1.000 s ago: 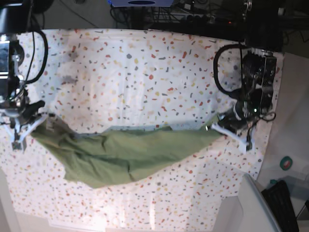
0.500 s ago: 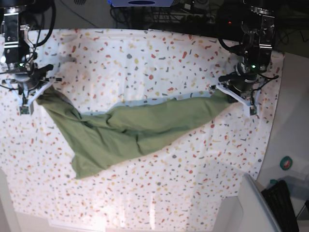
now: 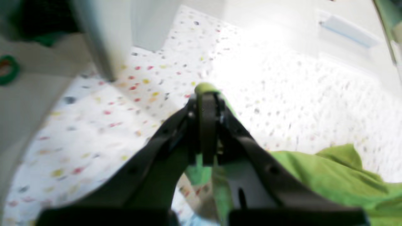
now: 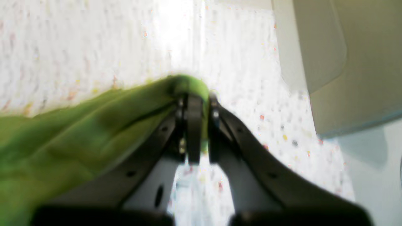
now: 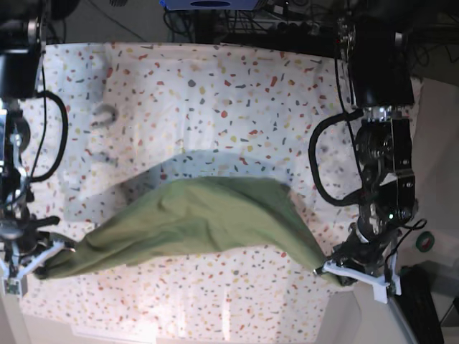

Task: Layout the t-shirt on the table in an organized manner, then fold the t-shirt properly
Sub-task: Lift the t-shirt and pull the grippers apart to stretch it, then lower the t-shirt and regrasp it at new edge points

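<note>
Since the earlier frames both arms have swung toward the near edge of the table (image 5: 215, 79), carrying the shirt (image 5: 208, 218) with them; it now billows as a hump between them. The left gripper (image 5: 343, 269) is clamped on one corner, the right gripper (image 5: 32, 259) on the other, each pinching a small wad of green cloth. Held this way, the shirt seems meant to be flung out flat. Both arms are raised and stand well apart, with the cloth slack between them and bulging toward the middle of the table.
</note>
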`<action>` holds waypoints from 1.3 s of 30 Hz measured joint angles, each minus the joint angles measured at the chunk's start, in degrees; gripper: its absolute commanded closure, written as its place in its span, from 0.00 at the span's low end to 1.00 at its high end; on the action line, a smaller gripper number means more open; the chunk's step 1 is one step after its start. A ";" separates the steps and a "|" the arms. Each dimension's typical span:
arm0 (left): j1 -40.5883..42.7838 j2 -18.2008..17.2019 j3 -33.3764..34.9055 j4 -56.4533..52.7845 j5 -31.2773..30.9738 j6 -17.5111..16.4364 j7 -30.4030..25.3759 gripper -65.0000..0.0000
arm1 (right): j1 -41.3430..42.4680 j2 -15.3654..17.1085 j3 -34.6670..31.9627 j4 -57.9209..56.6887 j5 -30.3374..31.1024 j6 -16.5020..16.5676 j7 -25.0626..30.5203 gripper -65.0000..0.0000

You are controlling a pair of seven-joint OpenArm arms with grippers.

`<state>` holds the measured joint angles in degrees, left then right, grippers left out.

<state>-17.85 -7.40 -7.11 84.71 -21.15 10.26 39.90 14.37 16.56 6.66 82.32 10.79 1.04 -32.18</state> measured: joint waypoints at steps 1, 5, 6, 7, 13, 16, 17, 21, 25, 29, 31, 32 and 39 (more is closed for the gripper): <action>-1.86 0.50 0.02 -4.42 0.07 -0.04 -1.79 1.00 | 2.67 -0.15 0.02 -5.44 -0.17 0.02 0.24 1.00; -8.96 1.81 0.11 -22.47 -0.17 -0.20 -12.39 1.00 | 12.24 0.13 0.22 -26.60 -0.11 0.04 5.51 1.00; -10.32 1.88 0.09 -26.80 -0.31 -0.31 -15.19 1.00 | 13.88 0.13 0.20 -30.97 -0.35 -0.11 7.63 1.00; -11.65 1.90 0.09 -30.71 -0.28 -0.22 -17.46 1.00 | 15.30 0.13 0.22 -34.40 -0.37 -0.42 8.63 1.00; -13.35 1.44 0.07 -38.66 -0.24 0.04 -24.35 0.29 | 16.13 0.31 0.28 -34.99 -0.44 -0.46 6.27 0.45; -10.29 1.01 -0.26 -34.34 -0.61 -1.97 -24.87 0.06 | 11.67 1.57 0.46 -28.24 -0.52 -0.33 6.97 0.42; -8.46 0.63 -0.33 -32.06 -1.11 -4.31 -25.20 0.05 | 9.55 1.73 0.74 -25.29 -0.70 -0.79 6.95 0.42; 3.23 0.09 -0.09 -19.23 -0.74 -7.04 -25.07 0.18 | -2.14 0.46 3.52 -9.38 -0.42 -0.76 6.40 0.43; 16.15 1.09 4.48 -13.09 -0.28 -6.36 -24.83 0.36 | -11.85 -3.82 3.74 -0.57 -0.02 -0.26 6.75 0.43; 20.85 3.23 8.35 -13.92 -1.20 -7.85 -24.04 0.37 | -16.94 -6.16 3.52 0.02 -0.02 -0.09 6.19 0.43; 20.00 4.11 8.28 -15.78 -0.72 -7.15 -24.90 0.32 | -17.79 -5.90 3.52 -0.04 -0.46 -0.37 6.51 0.43; 19.39 4.17 8.33 -16.63 -0.74 -7.15 -24.94 0.28 | -17.94 -5.84 3.52 -0.04 -0.46 -0.42 6.71 0.43; 13.14 7.76 11.21 -21.62 -0.83 -7.32 -25.18 0.18 | -18.56 -6.14 3.58 0.07 -0.28 -0.37 6.84 0.43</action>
<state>-4.71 0.36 4.10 63.09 -21.98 2.94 14.72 -4.19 10.41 10.24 82.39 10.50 0.67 -25.34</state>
